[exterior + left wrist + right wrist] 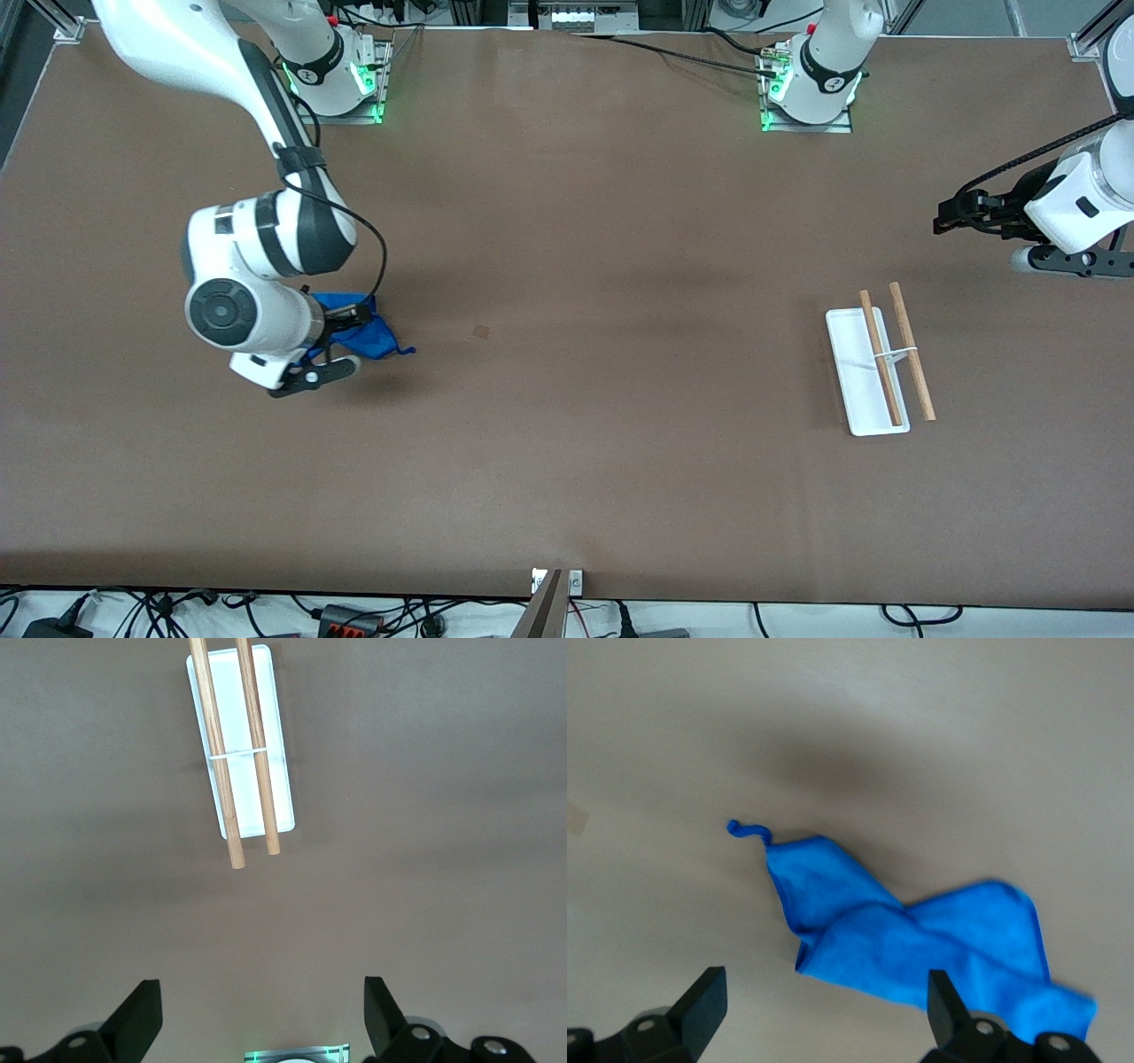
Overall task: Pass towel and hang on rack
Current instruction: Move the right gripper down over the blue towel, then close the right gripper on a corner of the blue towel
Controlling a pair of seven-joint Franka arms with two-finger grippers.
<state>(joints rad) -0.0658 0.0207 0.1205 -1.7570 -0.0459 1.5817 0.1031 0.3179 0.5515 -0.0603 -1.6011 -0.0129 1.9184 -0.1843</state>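
Blue towel (pixel 921 943) (rumpled) under right end effector (pixel 824 1010).

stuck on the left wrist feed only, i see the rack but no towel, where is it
observer: the towel lies crumpled on the table at the right arm's end.
operator: has the right arm got it
observer: no, the right claw hangs open over it, gripping nothing.
operator: anything to grab it by
observer: a thin loop sticks out of one corner, toward the left arm's end.
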